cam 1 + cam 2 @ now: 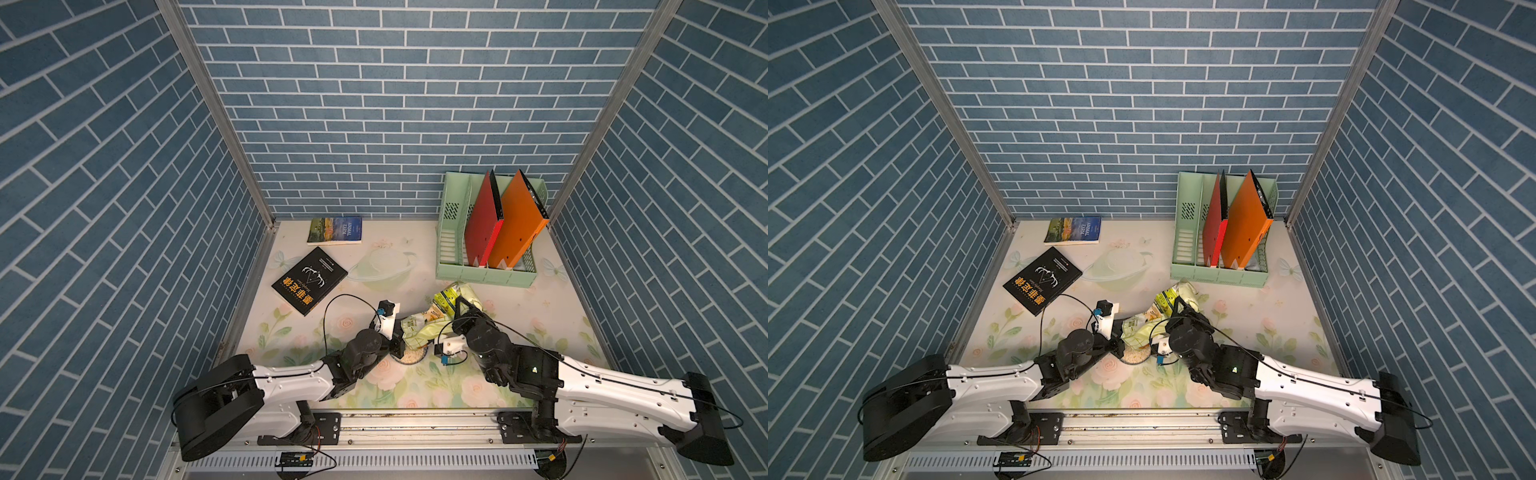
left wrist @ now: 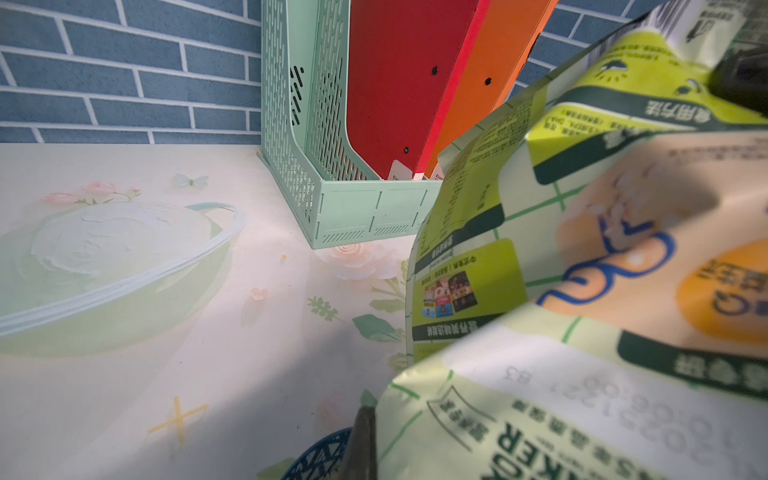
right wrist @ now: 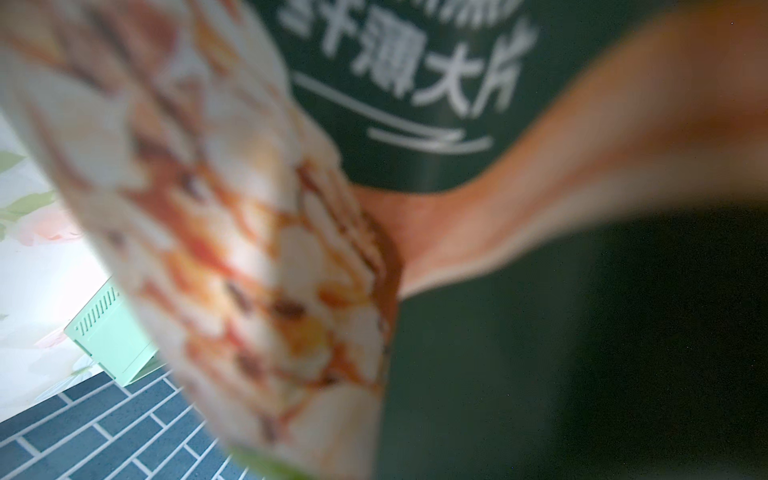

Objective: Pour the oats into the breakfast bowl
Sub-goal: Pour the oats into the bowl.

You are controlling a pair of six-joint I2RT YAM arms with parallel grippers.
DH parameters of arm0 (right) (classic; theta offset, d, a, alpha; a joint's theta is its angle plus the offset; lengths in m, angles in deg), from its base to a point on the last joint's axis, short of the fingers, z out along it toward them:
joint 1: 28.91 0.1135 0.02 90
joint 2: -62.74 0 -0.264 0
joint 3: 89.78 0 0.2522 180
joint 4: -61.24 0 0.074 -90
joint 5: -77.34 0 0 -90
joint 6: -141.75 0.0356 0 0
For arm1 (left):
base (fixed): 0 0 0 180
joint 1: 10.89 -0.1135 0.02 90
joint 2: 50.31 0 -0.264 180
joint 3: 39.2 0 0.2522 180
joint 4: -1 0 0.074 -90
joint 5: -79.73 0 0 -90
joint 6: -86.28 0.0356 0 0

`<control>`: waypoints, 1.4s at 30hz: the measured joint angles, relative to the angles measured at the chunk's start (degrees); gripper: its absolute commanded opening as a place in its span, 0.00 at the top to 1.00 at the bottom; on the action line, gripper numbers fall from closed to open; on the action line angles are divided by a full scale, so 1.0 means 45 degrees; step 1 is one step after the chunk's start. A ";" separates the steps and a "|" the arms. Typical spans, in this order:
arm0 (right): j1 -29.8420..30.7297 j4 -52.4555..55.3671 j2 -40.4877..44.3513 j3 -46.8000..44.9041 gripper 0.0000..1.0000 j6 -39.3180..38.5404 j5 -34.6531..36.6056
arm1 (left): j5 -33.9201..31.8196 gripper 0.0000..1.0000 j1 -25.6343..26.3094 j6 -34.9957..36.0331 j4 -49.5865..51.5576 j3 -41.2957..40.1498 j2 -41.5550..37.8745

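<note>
The left end effector (image 1: 400,337) is clenched on the mouth edge of the bag (image 1: 426,330); the right end effector (image 1: 460,308) grasps its raised far end, so the bag tilts between them; the oats (image 1: 409,355) lie in the breakfast bowl (image 2: 320,457) (partly hidden) directly beneath the left end effector.

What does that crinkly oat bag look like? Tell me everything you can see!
The oat bag is crinkly, shiny plastic, pale green with dark-green panels, yellow labels and a printed oats picture. It is held tipped in the air, mouth down over the breakfast bowl, which holds oats. The left gripper pinches it near the mouth; the right gripper grips the raised far end.
</note>
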 measured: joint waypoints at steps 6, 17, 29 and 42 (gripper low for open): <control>0.0000 -0.0068 0.0063 -0.0078 1.00 0.0029 0.0034 | 0.0087 1.00 -0.0005 -0.0058 0.0131 0.0219 0.0345; 0.0000 -0.0126 0.0301 -0.0476 1.00 0.0078 0.0107 | 0.0253 1.00 -0.0049 -0.0126 0.0529 0.0709 0.0763; 0.0000 -0.0408 0.0933 -0.1146 1.00 0.0583 0.0146 | 0.0384 1.00 -0.0058 -0.0131 0.1389 0.0996 0.0413; -0.0136 -0.0170 0.2025 -0.1972 1.00 0.1831 0.0228 | 0.0617 1.00 -0.0049 -0.0136 0.2647 0.1938 0.0563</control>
